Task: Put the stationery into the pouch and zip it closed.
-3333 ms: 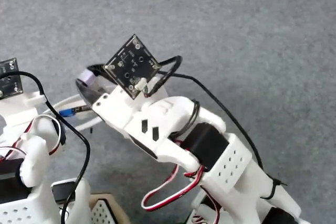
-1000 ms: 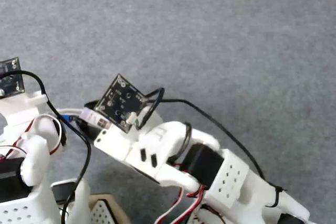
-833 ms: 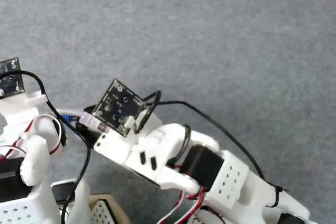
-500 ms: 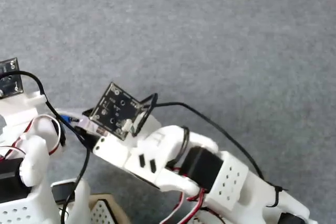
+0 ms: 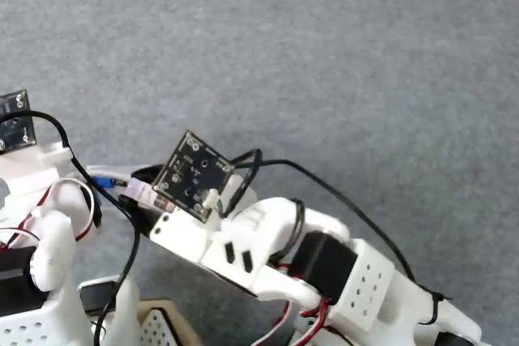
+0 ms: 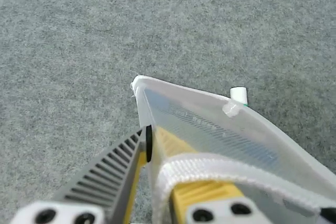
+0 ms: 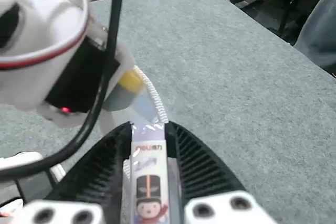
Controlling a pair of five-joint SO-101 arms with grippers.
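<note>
From the right wrist, the right gripper (image 7: pixel 148 127) pinches a stationery packet (image 7: pixel 148 174) just beside the pouch (image 7: pixel 155 104) and its zip edge. The left wrist view adds the left gripper (image 6: pixel 155 141) clamped on the pouch's rim.

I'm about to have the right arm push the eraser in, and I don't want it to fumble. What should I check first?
1. Right gripper clamped on the packaged eraser with a toy-soldier picture: ok.
2. Left gripper pinching the rim of the translucent mesh pouch: ok.
3. Eraser's front end close to the pouch's white zipper edge: ok.
4. Pouch mouth gaping wide enough for the eraser: cannot tell.
5. White-capped item at the pouch's far edge, inside or outside the pouch: cannot tell.
</note>
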